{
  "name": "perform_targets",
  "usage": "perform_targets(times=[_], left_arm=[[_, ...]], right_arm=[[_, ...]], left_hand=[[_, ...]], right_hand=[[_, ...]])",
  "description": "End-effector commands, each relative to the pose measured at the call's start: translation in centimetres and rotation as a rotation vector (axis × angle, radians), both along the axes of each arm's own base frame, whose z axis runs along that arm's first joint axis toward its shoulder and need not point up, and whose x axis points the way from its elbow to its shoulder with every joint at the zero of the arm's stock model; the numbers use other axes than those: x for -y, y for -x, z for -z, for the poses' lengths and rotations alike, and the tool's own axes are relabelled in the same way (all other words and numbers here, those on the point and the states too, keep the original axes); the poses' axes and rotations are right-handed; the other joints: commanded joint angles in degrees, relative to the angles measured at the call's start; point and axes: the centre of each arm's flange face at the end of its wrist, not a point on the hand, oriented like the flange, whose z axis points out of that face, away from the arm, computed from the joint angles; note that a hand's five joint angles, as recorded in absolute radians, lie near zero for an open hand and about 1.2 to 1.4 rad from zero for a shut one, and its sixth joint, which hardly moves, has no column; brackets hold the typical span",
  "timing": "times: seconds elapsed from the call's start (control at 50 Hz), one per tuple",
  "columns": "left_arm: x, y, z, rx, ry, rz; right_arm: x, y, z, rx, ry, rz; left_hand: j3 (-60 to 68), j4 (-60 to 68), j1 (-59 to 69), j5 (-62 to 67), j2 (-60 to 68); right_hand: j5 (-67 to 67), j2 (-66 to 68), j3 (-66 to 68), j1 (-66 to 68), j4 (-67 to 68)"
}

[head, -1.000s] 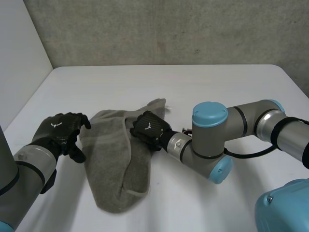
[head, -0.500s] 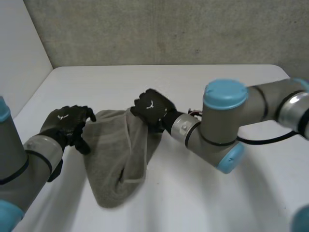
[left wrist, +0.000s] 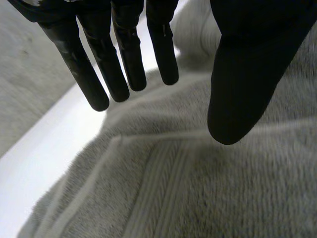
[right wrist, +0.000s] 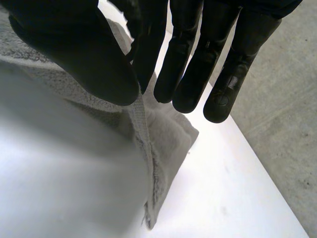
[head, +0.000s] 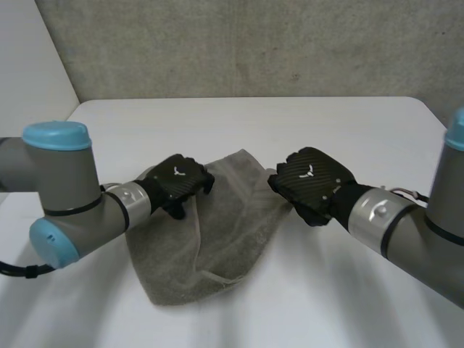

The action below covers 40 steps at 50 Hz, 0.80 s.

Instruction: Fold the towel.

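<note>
On the white table [head: 254, 123], seen from the head camera, the grey towel [head: 217, 239] lay crumpled in a rough wedge between the arms. The left hand [head: 177, 183] sat over its upper left edge and the right hand [head: 312, 185] at its right edge. Each hand bore a small white emblem [head: 305, 172] on its back, too small to read. From the left wrist, the fingers [left wrist: 124, 54] hung straight, thumb apart, above the towel's woven band [left wrist: 163, 183], gripping nothing. From the right wrist, the right hand pinched the towel's hemmed edge [right wrist: 143, 134] between thumb and finger, and the cloth fell from there to the table.
</note>
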Motion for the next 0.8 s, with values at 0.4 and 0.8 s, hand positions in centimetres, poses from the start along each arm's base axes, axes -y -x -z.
perform_targets(times=[0.4,0.8], left_arm=[[2.8,0.2,2.4,0.134,-0.062,-0.043],[-0.2,-0.7,-10.7,-0.052,0.120,-0.132]], right_arm=[[0.1,2.8,0.4,-0.009,-0.004,0.084],[3.8,3.4,-7.3,0.054,0.138,0.199]], left_hand=[[37.7,37.7,37.5,37.8,37.7],[44.1,44.1,43.9,44.2,44.1]], right_hand=[[13.9,12.8,12.3,24.9,11.6],[13.9,12.8,12.3,24.9,11.6]])
